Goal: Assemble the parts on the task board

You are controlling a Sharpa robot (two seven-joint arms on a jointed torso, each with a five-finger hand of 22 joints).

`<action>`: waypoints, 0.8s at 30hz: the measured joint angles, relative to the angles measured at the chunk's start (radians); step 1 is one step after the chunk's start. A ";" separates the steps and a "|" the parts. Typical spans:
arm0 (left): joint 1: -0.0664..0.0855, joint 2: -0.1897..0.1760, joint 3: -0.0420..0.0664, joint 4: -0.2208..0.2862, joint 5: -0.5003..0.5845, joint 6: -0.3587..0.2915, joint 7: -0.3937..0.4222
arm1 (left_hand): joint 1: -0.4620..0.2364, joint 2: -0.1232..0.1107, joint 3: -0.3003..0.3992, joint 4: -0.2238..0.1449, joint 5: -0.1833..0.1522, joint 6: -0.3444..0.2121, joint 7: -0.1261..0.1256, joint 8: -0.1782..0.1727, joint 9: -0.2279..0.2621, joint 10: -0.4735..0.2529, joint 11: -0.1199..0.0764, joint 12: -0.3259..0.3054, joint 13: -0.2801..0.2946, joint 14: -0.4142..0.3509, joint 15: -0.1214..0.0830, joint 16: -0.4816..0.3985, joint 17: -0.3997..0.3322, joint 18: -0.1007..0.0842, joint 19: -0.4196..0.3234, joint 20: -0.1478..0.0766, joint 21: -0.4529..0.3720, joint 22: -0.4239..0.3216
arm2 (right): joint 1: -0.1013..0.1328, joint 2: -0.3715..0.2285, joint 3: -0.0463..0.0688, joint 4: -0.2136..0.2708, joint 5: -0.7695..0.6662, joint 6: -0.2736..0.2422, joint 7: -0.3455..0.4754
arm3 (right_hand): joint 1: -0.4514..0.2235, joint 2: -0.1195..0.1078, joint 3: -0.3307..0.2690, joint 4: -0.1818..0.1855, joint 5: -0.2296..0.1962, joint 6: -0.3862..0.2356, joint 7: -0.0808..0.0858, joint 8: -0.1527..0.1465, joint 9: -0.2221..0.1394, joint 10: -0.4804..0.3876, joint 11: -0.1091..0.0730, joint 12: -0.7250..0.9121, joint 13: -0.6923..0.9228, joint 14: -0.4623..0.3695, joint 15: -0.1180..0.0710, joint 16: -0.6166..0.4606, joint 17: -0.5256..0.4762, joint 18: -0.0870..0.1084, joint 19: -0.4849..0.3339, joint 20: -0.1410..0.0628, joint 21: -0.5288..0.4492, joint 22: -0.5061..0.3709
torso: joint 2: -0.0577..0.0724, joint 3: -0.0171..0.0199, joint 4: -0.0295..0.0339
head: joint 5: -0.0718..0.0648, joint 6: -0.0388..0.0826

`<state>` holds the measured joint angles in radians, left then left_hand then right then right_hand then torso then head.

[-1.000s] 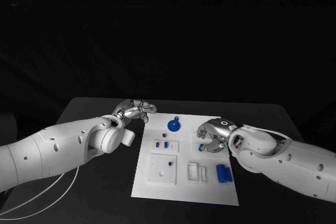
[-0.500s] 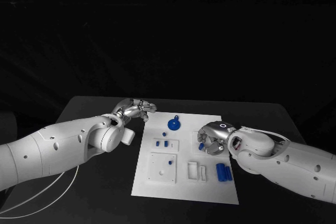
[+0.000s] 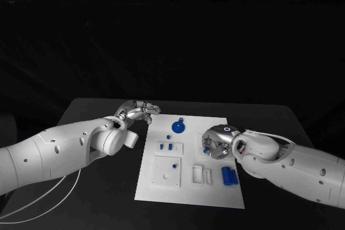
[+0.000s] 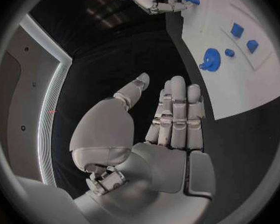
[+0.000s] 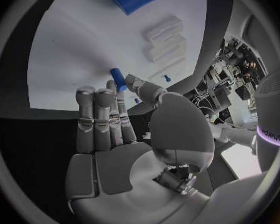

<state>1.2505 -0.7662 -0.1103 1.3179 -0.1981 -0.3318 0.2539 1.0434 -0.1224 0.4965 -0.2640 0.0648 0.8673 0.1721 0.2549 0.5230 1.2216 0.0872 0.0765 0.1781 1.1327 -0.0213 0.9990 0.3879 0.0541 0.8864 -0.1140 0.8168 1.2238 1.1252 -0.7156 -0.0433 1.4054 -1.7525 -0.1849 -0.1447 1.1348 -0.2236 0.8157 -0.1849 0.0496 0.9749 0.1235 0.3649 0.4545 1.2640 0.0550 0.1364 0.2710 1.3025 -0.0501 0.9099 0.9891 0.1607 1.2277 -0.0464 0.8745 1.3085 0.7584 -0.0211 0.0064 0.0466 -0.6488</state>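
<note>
The white task board (image 3: 190, 177) lies in the middle of the black desk (image 3: 93, 110), in the lower centre of the head view. On it sit small blue parts: a round disc with a tab (image 3: 177, 126) near the board's upper edge, two little blocks (image 3: 167, 147) in a recessed tray below it, and a pair of blue cylinders (image 3: 229, 176) lying side by side towards the lower right.

The right hand (image 3: 216, 142) is over the board's right side, farther back than the cylinders. In the right wrist view a small blue peg (image 5: 118, 78) sits at its fingertips (image 5: 109, 89), seemingly pinched between thumb and finger, though the contact is hard to make out. The left hand (image 3: 138, 112) hangs off the board's upper left corner, fingers straight and close together with the thumb apart, holding nothing.

These parts look like light, rigid plastic, smooth and probably slippery, so a firm fingertip pinch across the short sides seems best. The cylinders would likely roll if nudged.

There is open desk left of the board and beyond its far edge. The right side is tighter, with the right forearm (image 3: 294, 165) lying across the board's right edge.
</note>
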 measured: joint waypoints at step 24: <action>0.000 0.001 0.000 -0.011 0.001 0.001 0.000 | 0.000 0.000 0.000 0.000 0.000 0.000 0.000 0.000 -0.001 -0.002 0.002 0.000 0.000 0.000 0.000 0.000 0.002 0.000 0.002 -0.002 0.000 0.001 | -0.007 -0.040 0.026 0.086 -0.053 -0.107 -0.033 | 0.003 0.021 0.067 -0.013 -0.003 0.054 -0.020 0.021 0.012 0.036 -0.018 0.018 0.020 0.025 -0.017 0.025 0.000 0.000 0.023 -0.016 0.030 0.000 | -0.001 -0.0002 0.0002 | 0.002 0.003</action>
<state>1.2505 -0.7654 -0.1103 1.3066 -0.1967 -0.3313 0.2538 1.0434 -0.1224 0.4965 -0.2640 0.0648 0.8673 0.1721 0.2549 0.5222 1.2196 0.0888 0.0765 0.1781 1.1326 -0.0213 0.9990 0.3898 0.0541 0.8887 -0.1158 0.8168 1.2245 1.1184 -0.7559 -0.0173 1.4916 -1.8054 -0.2918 -0.1774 1.1376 -0.2022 0.8825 -0.1982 0.0462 1.0285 0.1033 0.3859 0.4670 1.2997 0.0371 0.1547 0.2911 1.3274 -0.0675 0.9354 0.9892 0.1607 1.2510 -0.0625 0.9044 1.3085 0.7576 -0.0213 0.0066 0.0491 -0.6454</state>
